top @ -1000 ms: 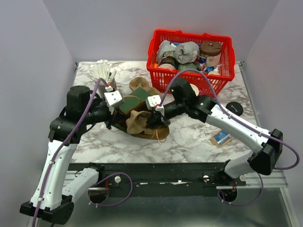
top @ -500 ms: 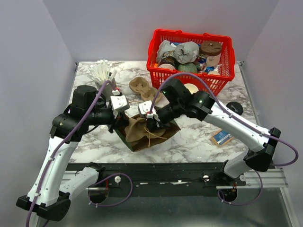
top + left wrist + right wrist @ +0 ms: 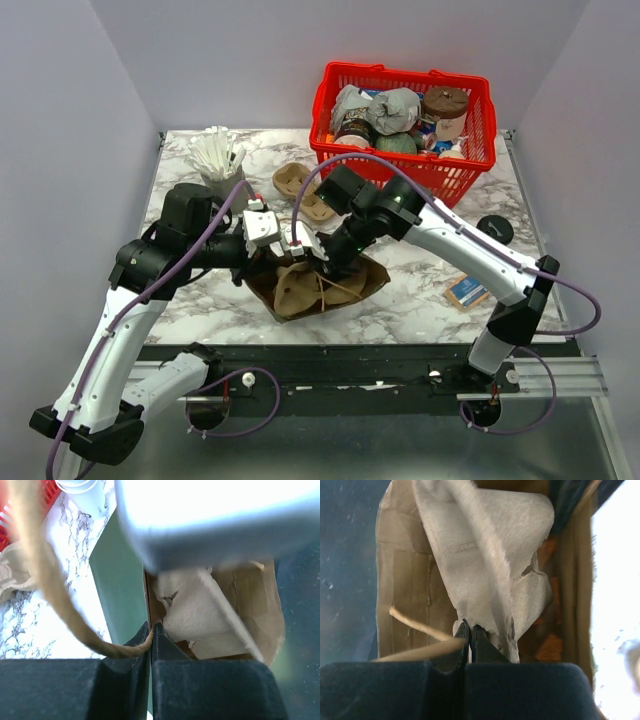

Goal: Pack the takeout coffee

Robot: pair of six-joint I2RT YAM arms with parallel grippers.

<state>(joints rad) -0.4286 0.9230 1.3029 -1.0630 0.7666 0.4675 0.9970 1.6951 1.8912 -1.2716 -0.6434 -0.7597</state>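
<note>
A paper bag (image 3: 345, 285), green outside and brown inside, stands on the marble table with its mouth facing up. My left gripper (image 3: 262, 236) is shut on the bag's rim and twine handle (image 3: 60, 605), seen in the left wrist view (image 3: 151, 630). My right gripper (image 3: 318, 258) reaches into the bag's mouth and is shut on the edge of a grey pulp cup carrier (image 3: 490, 545), seen in the right wrist view (image 3: 471, 630). The carrier (image 3: 200, 615) sits inside the bag. A white paper cup (image 3: 405, 188) stands by the basket.
A second pulp carrier (image 3: 298, 188) lies behind the bag. A cup of white stirrers (image 3: 215, 155) stands at the back left. A red basket (image 3: 478, 150) of items is at the back right. A black lid (image 3: 495, 230) and a packet (image 3: 467, 290) lie at the right.
Both grippers and the bag have shifted toward the near side. The bag still stands upright, and the carrier sits deeper in its mouth.
</note>
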